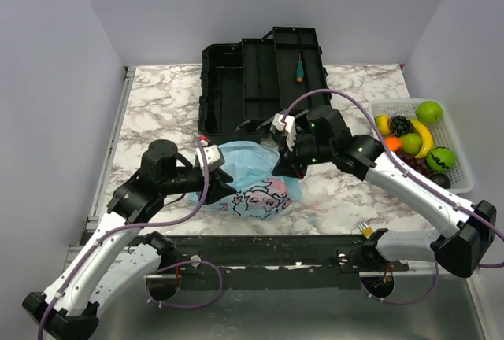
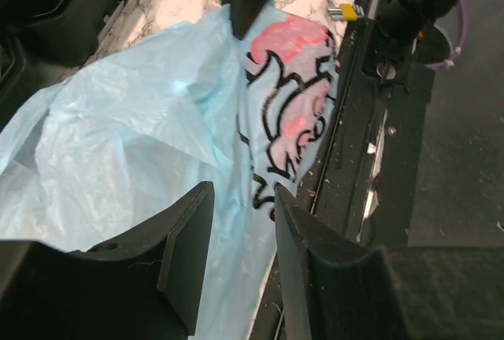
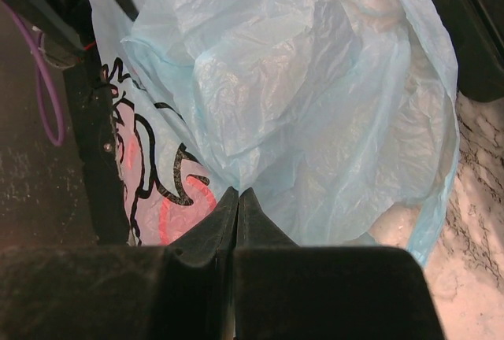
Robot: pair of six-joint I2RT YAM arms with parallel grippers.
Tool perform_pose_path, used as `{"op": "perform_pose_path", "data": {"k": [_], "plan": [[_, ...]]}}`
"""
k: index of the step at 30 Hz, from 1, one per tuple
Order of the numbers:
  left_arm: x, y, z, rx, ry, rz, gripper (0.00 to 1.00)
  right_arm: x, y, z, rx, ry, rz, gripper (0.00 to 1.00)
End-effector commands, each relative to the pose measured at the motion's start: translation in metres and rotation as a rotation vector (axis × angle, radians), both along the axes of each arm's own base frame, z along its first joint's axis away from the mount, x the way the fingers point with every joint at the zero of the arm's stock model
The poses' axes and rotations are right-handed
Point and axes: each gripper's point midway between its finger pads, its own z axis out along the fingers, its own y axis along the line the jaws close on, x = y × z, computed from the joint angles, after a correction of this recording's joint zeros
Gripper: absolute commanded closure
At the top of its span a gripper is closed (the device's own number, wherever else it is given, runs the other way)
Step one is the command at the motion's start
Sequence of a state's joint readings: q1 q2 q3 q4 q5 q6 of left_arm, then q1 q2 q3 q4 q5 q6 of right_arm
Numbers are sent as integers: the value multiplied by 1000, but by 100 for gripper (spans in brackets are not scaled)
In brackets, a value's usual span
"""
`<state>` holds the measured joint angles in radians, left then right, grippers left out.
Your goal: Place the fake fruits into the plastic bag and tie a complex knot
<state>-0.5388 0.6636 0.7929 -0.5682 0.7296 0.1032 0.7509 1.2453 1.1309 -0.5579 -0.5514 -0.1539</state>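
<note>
Fruits (image 1: 421, 137) wait in the basket (image 1: 463, 173) at the right edge. Right claw (image 3: 238, 198) pinches the plastic bag (image 1: 256, 182) by the near edge. Left claw (image 2: 242, 192) is open and empty, and should grab the bag's other lip gently.

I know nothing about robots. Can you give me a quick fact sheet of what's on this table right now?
bag: light blue, crumpled mid-table, untied
fruit: in the white basket, right side
left claw: open over the bag
right claw: shut on a fold of the bag
behind: open black case
</note>
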Motion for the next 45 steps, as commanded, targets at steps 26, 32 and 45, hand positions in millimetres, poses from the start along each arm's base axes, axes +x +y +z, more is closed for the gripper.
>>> {"op": "perform_pose_path", "data": {"k": [26, 32, 45], "plan": [[18, -15, -29, 0, 63, -9, 100, -17, -73, 18, -216, -259, 51, 31], [16, -18, -25, -15, 64, -45, 100, -2, -71, -3, -236, -371, 80, 28], [18, -22, -18, -28, 83, -52, 100, -3, -36, -14, -126, -303, 164, 23]]}}
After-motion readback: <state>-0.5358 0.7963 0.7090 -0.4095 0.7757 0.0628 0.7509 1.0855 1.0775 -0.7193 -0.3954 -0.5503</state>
